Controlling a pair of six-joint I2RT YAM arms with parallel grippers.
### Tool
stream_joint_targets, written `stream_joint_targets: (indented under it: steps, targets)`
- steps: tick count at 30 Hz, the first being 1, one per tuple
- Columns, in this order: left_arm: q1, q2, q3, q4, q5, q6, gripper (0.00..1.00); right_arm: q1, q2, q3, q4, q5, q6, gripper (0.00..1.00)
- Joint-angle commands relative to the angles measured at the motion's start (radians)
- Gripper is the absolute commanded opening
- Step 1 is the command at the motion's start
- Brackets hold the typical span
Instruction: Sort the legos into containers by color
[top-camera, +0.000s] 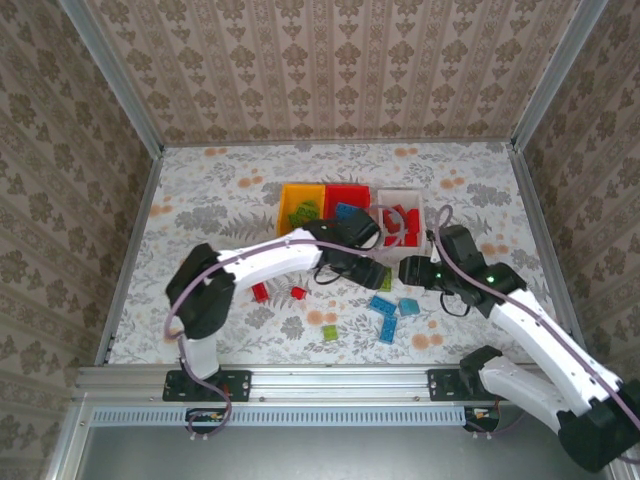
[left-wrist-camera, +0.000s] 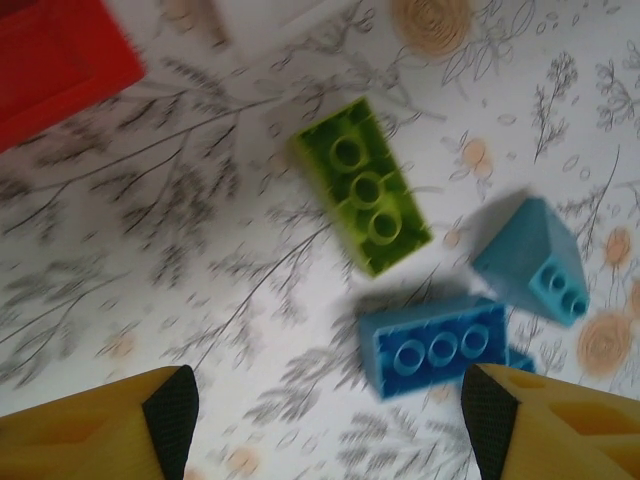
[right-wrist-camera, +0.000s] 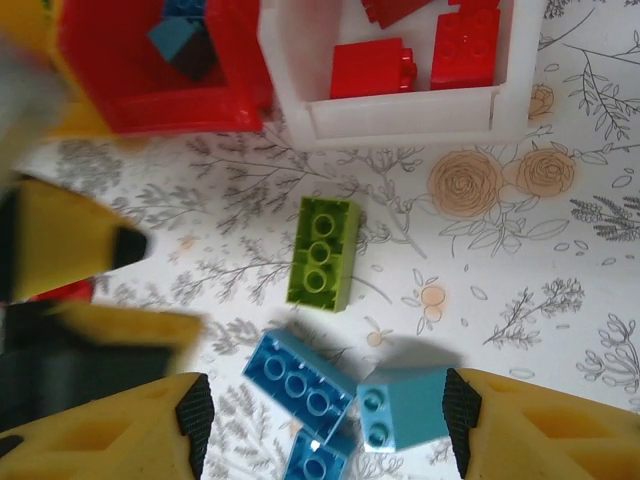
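Both hands are released and empty: the left hand (left-wrist-camera: 330, 425) hovers over the surface (left-wrist-camera: 200, 280) with the olive green brick (left-wrist-camera: 365, 185) at its 12 o'clock and a blue brick (left-wrist-camera: 432, 347) at 2 o'clock, the right hand (right-wrist-camera: 325, 420) above the blue bricks (right-wrist-camera: 300, 375). The green brick looks like the left hand's pick, so advance toward 12 o'clock, turn the wrist to span its short width, and close clear of the blue neighbour. It belongs, I judge, in the orange-yellow bin (top-camera: 288, 198), at 10 o'clock from it in the top view, among other green pieces.

Orange-yellow bin (top-camera: 284, 206), red bin (top-camera: 348, 188), white bin (top-camera: 398, 191) in row; olive brick (right-wrist-camera: 322, 252) flat (studs down) near blue bricks (right-wrist-camera: 300, 375).
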Motion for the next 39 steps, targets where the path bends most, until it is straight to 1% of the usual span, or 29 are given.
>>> stream_joint_targets:
  steps: [1, 4, 7, 9, 12, 17, 21, 23, 24, 27, 29, 32, 36, 39]
  targets:
    - [-0.026, 0.078, 0.098, -0.081, -0.069, -0.105, 0.75, -0.003, -0.072, 0.019, -0.159, -0.039, 0.019, 0.66]
    - [-0.036, 0.155, 0.168, -0.128, -0.090, -0.143, 0.76, -0.005, -0.119, 0.060, -0.217, -0.043, 0.012, 0.67]
    - [-0.043, 0.224, 0.241, -0.164, -0.102, -0.156, 0.76, -0.009, -0.114, 0.110, -0.297, -0.009, 0.010, 0.67]
    - [-0.046, 0.267, 0.292, -0.190, -0.111, -0.162, 0.76, -0.017, -0.108, 0.135, -0.330, -0.013, 0.013, 0.67]
    - [-0.046, 0.333, 0.361, -0.220, -0.106, -0.165, 0.76, -0.020, -0.124, 0.141, -0.330, -0.037, 0.033, 0.67]
    - [-0.052, 0.395, 0.421, -0.214, -0.083, -0.159, 0.73, -0.026, -0.132, 0.138, -0.345, -0.025, 0.019, 0.67]
    - [-0.052, 0.420, 0.433, -0.236, -0.098, -0.159, 0.64, -0.036, -0.131, 0.131, -0.339, -0.038, 0.015, 0.67]
    - [-0.052, 0.420, 0.419, -0.233, -0.107, -0.155, 0.58, -0.037, -0.132, 0.127, -0.332, -0.045, 0.015, 0.66]
    - [-0.052, 0.418, 0.413, -0.229, -0.111, -0.154, 0.52, -0.037, -0.130, 0.124, -0.327, -0.047, 0.015, 0.66]
    - [-0.052, 0.397, 0.388, -0.216, -0.123, -0.144, 0.41, -0.040, -0.128, 0.115, -0.319, -0.053, 0.018, 0.65]
    - [-0.053, 0.365, 0.369, -0.215, -0.142, -0.142, 0.36, -0.040, -0.127, 0.112, -0.311, -0.058, 0.017, 0.65]
    - [-0.048, 0.273, 0.314, -0.213, -0.195, -0.137, 0.34, -0.040, -0.121, 0.109, -0.296, -0.067, 0.008, 0.64]
    - [-0.011, 0.101, 0.196, -0.218, -0.241, -0.151, 0.34, -0.033, -0.095, 0.116, -0.259, -0.084, -0.040, 0.61]
    - [0.042, -0.025, 0.109, -0.233, -0.267, -0.155, 0.34, 0.027, -0.055, 0.124, -0.204, -0.081, -0.074, 0.61]
